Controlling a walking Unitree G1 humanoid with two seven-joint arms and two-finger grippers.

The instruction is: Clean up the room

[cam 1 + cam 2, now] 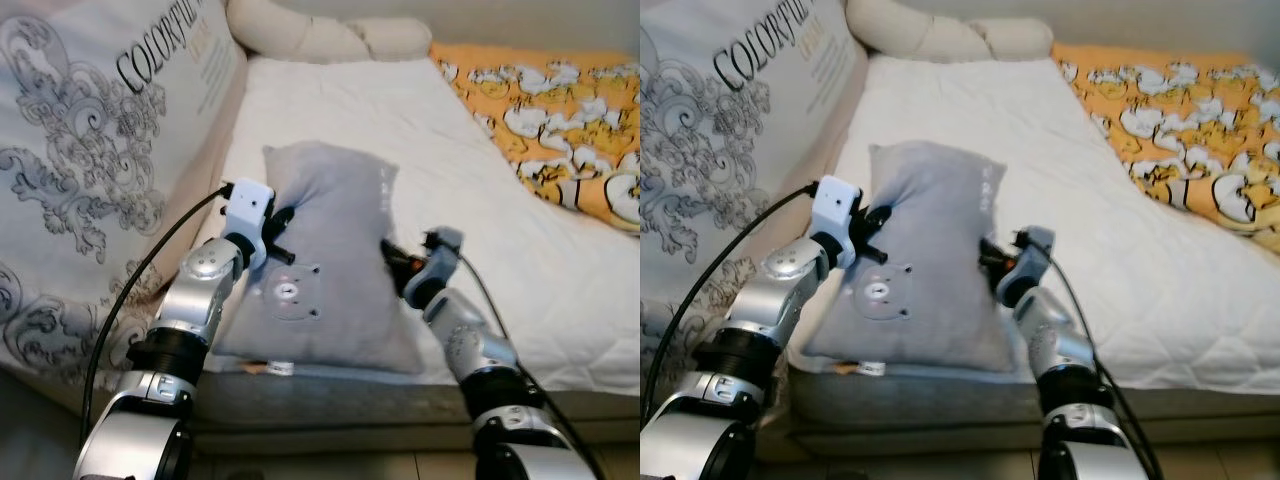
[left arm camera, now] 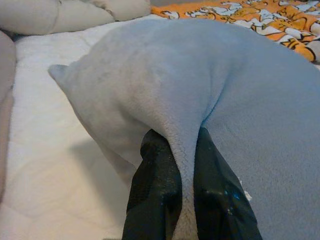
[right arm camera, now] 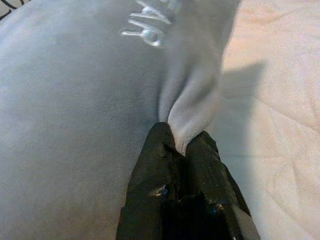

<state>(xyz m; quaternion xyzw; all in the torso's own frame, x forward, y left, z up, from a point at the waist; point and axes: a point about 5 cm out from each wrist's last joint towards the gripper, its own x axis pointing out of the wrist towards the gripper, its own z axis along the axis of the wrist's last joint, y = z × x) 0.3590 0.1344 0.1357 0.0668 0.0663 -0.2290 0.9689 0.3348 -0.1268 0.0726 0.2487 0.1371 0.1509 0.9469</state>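
Observation:
A grey plush pillow (image 1: 335, 270) with a small bear face patch is held up over the white mattress (image 1: 420, 140) near its front edge. My left gripper (image 1: 282, 228) is shut on the pillow's left edge, and a fold of grey fabric (image 2: 182, 165) is pinched between its black fingers (image 2: 155, 195). On the opposite side, my right gripper (image 1: 393, 255) is shut on the pillow's right edge, with the cloth (image 3: 192, 115) squeezed between its fingers (image 3: 157, 175). White embroidered lettering (image 3: 147, 27) shows on the pillow's face.
A large printed cushion (image 1: 90, 170) leans along the left side of the bed. Cream pillows (image 1: 330, 35) lie at the head. An orange patterned blanket (image 1: 560, 120) covers the right side. The mattress's front edge (image 1: 330, 395) is just before me.

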